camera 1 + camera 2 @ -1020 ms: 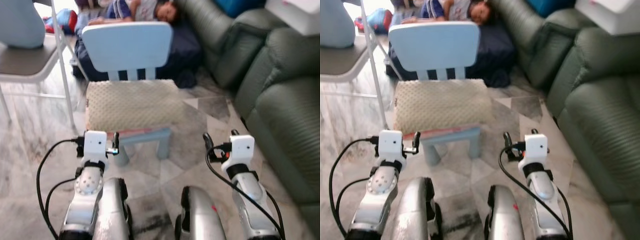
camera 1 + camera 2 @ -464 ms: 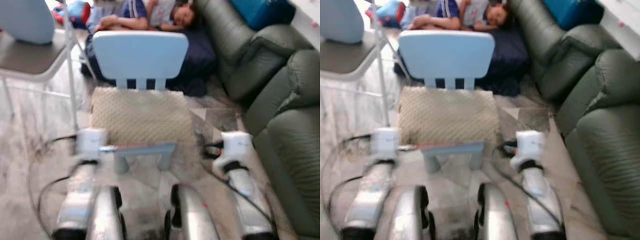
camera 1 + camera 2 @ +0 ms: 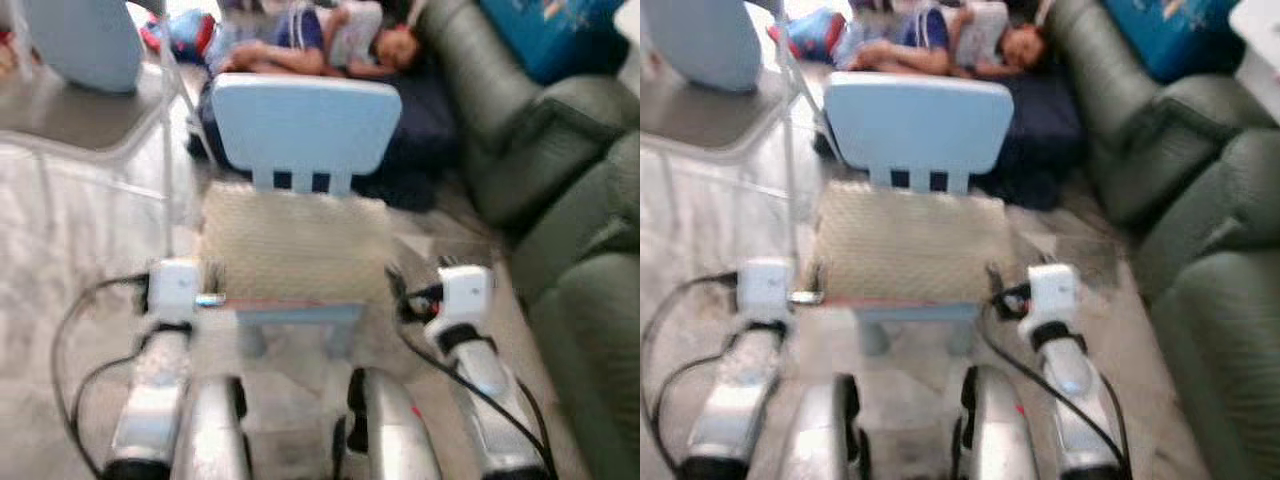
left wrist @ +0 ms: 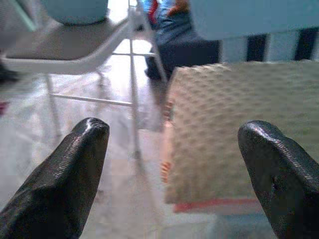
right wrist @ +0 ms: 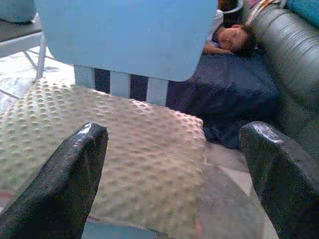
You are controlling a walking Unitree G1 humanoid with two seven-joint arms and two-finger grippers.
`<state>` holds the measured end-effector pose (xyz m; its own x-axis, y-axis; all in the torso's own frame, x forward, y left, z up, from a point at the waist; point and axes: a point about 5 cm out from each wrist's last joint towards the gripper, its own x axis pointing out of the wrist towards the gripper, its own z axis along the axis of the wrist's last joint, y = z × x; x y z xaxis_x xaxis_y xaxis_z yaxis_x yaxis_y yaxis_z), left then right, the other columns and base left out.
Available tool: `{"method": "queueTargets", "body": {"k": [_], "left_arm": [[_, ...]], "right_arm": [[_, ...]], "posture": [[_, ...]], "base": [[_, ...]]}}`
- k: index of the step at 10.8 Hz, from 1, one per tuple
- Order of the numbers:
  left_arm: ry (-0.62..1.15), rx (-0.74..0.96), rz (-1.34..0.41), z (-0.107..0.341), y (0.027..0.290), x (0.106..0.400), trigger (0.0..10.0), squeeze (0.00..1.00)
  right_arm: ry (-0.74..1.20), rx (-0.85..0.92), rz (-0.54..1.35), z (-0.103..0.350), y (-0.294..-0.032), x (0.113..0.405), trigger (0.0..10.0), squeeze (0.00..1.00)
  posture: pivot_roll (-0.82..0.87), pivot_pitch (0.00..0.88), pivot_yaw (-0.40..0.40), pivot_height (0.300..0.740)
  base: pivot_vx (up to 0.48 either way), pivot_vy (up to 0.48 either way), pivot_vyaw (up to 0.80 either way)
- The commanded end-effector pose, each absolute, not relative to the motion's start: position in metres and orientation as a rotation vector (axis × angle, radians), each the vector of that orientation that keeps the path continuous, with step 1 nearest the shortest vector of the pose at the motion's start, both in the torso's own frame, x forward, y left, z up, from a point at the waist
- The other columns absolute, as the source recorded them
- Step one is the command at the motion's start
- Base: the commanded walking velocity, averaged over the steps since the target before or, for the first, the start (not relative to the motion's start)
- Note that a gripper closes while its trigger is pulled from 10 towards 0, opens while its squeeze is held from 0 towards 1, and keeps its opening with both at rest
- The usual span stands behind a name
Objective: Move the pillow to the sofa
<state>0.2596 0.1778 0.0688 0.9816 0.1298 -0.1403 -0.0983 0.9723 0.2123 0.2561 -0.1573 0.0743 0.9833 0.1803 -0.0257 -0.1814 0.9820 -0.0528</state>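
Both end effectors, left [image 4: 172, 149] and right [image 5: 172, 164], spread open at lower frame, flank the pillow [image 3: 295, 245] on the blue chair [image 3: 305, 125], apparently readying a two-sided grasp.

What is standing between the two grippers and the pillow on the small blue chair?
Nothing visible. The beige pillow lies on the small blue chair, and the left gripper and right gripper, both open, face its near corners with only open air between.
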Motion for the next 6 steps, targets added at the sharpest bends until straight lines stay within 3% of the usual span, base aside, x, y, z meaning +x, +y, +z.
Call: {"method": "queueTargets", "body": {"k": [1,6], "left_arm": [[0.160,0.204,0.088,0.0676,0.1676,0.2600,10.0,0.00],[0.166,0.205,0.087,0.0662,0.1676,0.2582,10.0,0.00]], "right_arm": [[0.043,-0.065,0.145,0.0704,-0.1696,0.2525,10.0,0.00],[0.044,-0.068,0.152,0.0702,-0.1686,0.2514,10.0,0.00]], "posture": [[-0.05,0.179,-0.060,0.625],[-0.05,0.186,-0.060,0.625]], "base": [[0.259,0.000,0.00],[0.311,0.000,0.00]]}}
